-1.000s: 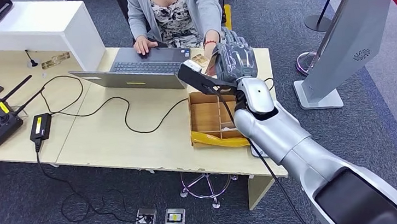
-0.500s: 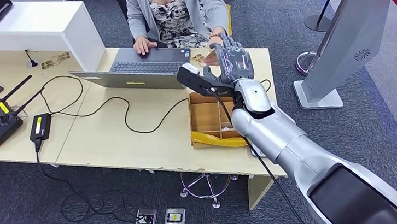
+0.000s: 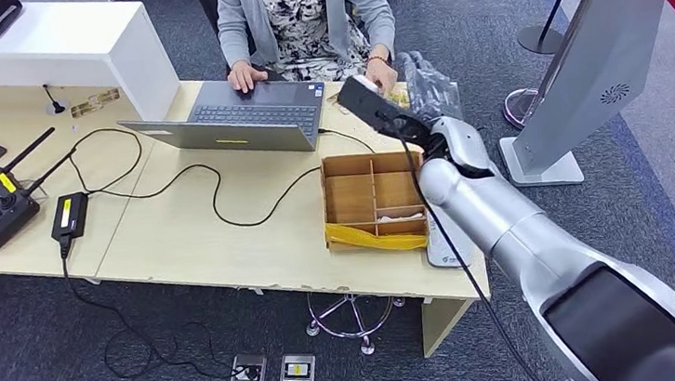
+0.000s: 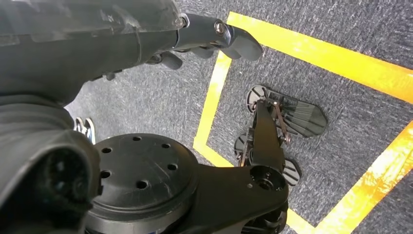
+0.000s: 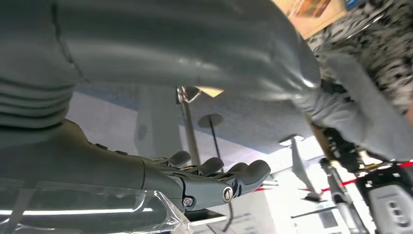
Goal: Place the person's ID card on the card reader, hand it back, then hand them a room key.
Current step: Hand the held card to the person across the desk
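Right now, drawing the right hand (image 3: pixel 424 84) away from the seated person's hand (image 3: pixel 385 74). Best done by moving level and clear of that hand, well above the wooden divided box (image 3: pixel 367 199). Fingers (image 5: pixel 229 180) extended and only lightly curled, apart, nothing visibly held. Cannot tell where the ID card lies. Left hand (image 4: pixel 146 34) hanging over the floor, fingers loosely curled, holding nothing.

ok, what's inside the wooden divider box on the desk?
The wooden box has several compartments. One near its front right corner holds something small and white; the others look bare. The right arm crosses over its right edge, hiding that side.
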Tool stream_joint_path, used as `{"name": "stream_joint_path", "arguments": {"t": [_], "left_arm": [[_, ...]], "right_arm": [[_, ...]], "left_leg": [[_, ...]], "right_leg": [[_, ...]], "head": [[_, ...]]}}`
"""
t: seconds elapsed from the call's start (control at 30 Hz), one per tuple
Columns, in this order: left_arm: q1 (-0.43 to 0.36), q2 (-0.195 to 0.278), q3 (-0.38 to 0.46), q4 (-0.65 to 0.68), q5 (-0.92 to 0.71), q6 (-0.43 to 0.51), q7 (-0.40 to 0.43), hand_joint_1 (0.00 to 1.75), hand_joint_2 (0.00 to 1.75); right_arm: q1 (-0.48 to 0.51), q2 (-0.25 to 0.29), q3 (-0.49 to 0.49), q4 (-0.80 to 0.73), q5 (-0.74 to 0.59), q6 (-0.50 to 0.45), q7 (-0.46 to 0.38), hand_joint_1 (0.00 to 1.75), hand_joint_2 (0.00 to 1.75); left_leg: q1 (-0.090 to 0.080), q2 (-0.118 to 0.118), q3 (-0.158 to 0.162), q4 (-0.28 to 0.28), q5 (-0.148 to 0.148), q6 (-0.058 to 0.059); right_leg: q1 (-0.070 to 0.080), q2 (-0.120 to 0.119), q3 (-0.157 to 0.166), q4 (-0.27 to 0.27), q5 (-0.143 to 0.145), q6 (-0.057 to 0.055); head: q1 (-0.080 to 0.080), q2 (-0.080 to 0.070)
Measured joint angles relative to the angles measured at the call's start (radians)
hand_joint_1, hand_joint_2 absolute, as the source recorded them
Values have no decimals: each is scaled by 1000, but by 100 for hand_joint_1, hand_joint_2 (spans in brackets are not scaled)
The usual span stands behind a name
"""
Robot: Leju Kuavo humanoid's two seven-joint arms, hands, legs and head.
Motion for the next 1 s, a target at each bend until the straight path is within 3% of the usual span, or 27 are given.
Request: {"name": "stream_joint_path", "arguments": {"t": [0.37,0.63,0.83,1.0], "left_arm": [[3,0,0,0,37,11,-2,0,0],[3,0,0,0,61,23,-2,0,0],[2,1,1,0,75,30,-6,0,0],[2,3,1,0,91,33,-17,0,0]], "right_arm": [[-11,-261,-85,41,-183,11,135,0,0],[107,-447,-132,54,-298,-5,187,0,0],[262,-549,-186,60,-423,-58,139,0,0],[426,-579,-252,80,-588,-125,-10,0,0]], "left_leg": [[-1,0,-1,2,0,1],[0,0,-1,2,-1,1],[0,-3,-2,2,-1,2],[0,-3,-3,2,-2,3]], "right_leg": [[-1,0,0,-1,1,1],[-1,0,0,-1,1,1],[0,-4,0,-1,1,1],[0,-5,0,-1,1,1]], "head": [[0,0],[0,0],[0,0],[0,0]]}}
